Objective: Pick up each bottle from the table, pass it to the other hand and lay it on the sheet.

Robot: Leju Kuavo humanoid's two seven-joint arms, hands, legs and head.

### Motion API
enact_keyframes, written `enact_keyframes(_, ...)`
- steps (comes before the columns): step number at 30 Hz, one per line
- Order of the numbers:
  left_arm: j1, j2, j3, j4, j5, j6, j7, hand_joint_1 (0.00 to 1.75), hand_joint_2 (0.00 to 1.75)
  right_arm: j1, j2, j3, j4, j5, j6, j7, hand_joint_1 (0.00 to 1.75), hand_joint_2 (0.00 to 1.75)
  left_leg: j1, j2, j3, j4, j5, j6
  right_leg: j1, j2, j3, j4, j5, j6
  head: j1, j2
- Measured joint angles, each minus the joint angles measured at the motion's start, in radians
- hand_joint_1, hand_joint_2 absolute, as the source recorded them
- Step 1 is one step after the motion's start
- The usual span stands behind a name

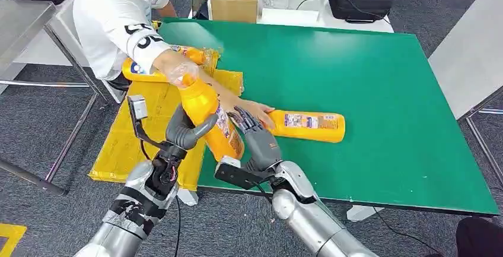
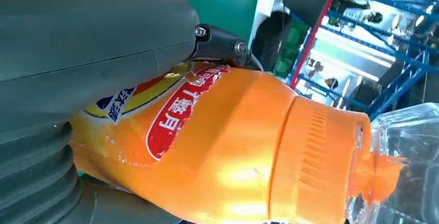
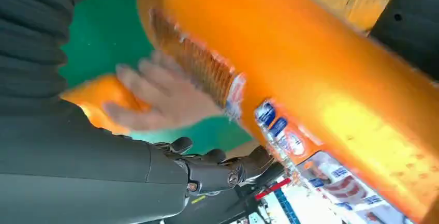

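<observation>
The person's hand (image 1: 252, 110) covers the cap end of the second bottle (image 1: 308, 126), which lies on the green table (image 1: 368, 91) to the right of the robot's hands. A third bottle (image 1: 169, 62) on the yellow sheet (image 1: 127, 144) at far left is partly hidden behind the person's sleeve (image 1: 127, 28). The right wrist view is blurred where that hand lies. Black cases and a cardboard box (image 1: 234, 5) stand beyond the table's far edge. The held bottle (image 1: 210, 117) is tilted, its clear cap toward the far left, between both hands above the table's near-left edge. The left hand (image 1: 187, 129) wraps it, thumb curled across its near side. The right hand (image 1: 258, 141) is beside the bottle's base, fingers loosely apart; whether they touch cannot be told.
</observation>
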Motion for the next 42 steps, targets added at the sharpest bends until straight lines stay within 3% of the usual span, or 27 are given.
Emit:
enact_keyframes(7,0.014,0.0,0.045,-0.013,0.026,0.041,-0.021,1.75,1.75,0.053,-0.014,-0.068,-0.065,-0.122,-0.042,-0.036,0.0,1.75,0.0,0.0,-0.001,0.0,0.0,0.0,0.0,0.0,-0.001,0.0,0.0,0.0,0.0,0.0)
enact_keyframes(12,0.001,0.018,0.052,-0.001,-0.27,0.299,-0.141,1.75,1.75,0.11,-0.024,-0.155,-0.178,-0.204,-0.095,-0.068,0.0,1.75,0.0,0.0,-0.001,0.0,0.0,0.0,0.0,0.0,-0.001,0.0,0.0,0.0,0.0,0.0)
enact_keyframes(19,-0.081,0.051,0.052,0.145,-0.732,0.669,-0.184,1.75,1.75,0.186,-0.028,-0.27,-0.359,-0.323,-0.12,-0.094,0.0,1.75,0.0,0.0,-0.001,0.0,0.0,0.0,0.0,0.0,-0.001,0.0,0.0,0.0,0.0,0.0)
enact_keyframes(27,-0.158,0.082,0.064,0.337,-1.141,0.879,-0.144,1.75,1.75,0.229,-0.027,-0.356,-0.479,-0.367,-0.088,-0.092,0.0,1.75,0.0,0.0,-0.001,0.0,0.0,0.0,0.0,0.0,-0.001,0.0,0.0,0.0,0.0,0.0)
enact_keyframes(33,-0.198,0.109,0.064,0.44,-1.501,0.898,0.035,1.75,1.75,0.238,-0.027,-0.383,-0.519,-0.381,-0.071,-0.09,0.0,1.75,0.0,0.001,-0.001,0.0,0.0,0.0,0.0,0.0,-0.001,0.0,0.0,0.0,0.0,0.0)
enact_keyframes(42,-0.219,0.148,0.052,0.546,-1.667,0.835,0.089,1.75,1.75,0.241,-0.032,-0.4,-0.534,-0.381,-0.05,-0.075,0.0,1.75,0.0,0.002,-0.001,0.0,0.0,0.0,0.0,0.0,-0.001,0.0,0.0,0.0,0.0,0.0)
